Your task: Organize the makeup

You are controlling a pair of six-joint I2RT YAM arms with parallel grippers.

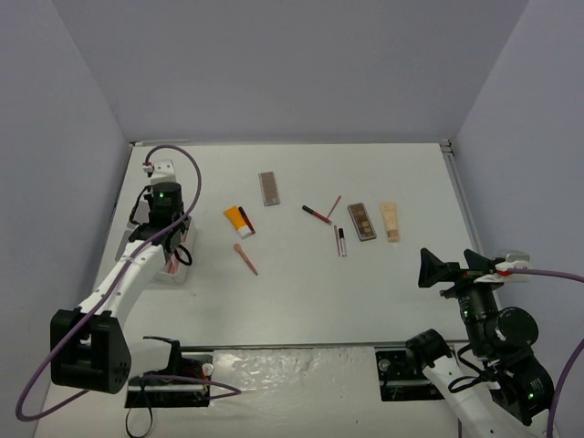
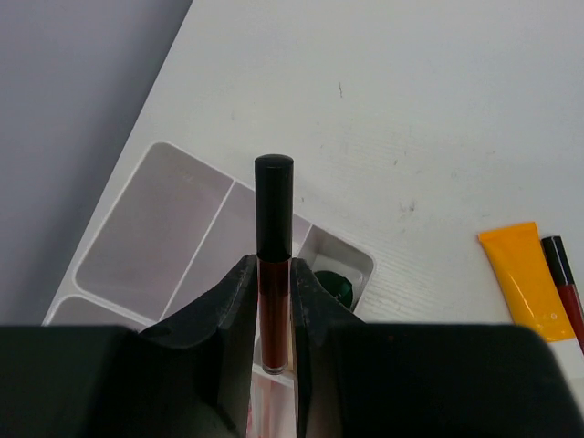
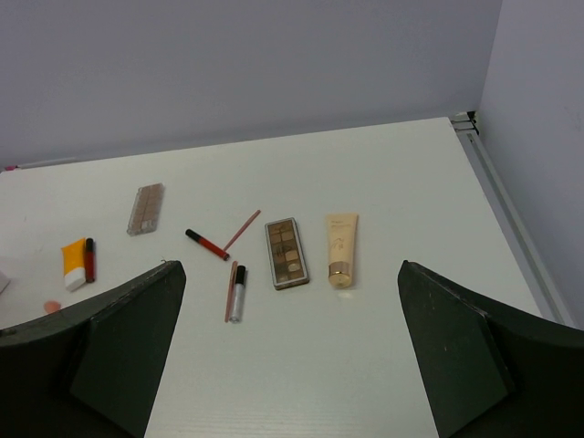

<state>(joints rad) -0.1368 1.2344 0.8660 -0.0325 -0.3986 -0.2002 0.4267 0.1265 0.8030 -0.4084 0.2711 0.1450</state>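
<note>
**Visitor:** Why is your left claw holding that stick so straight?

**Me:** It's clamped on a thin dark-red gloss stick with a black cap, gripped low on the glass body with the cap standing proud of my fingertips. Holding it lengthwise should let it slide into a narrow slot rather than land across a divider.

**Visitor:** Which slot?

**Me:** I'm above the white translucent compartment box at the table's left side. The stick looks lined up with the long narrow compartment, though I can't tell for sure. The small compartment beside it already holds a dark green disc.

**Visitor:** And the right claw?

**Me:** Spread wide apart, holding nothing, parked near the right edge, well away from everything. I'd guess that keeps it clear while the left works.

**Visitor:** What's left?

**Me:** Most of it, I judge. The orange tube with a white cap lies with another red stick touching its side. Further right are two brown rectangular palettes, a beige tube and several thin sticks, all out on the bare table.
</note>
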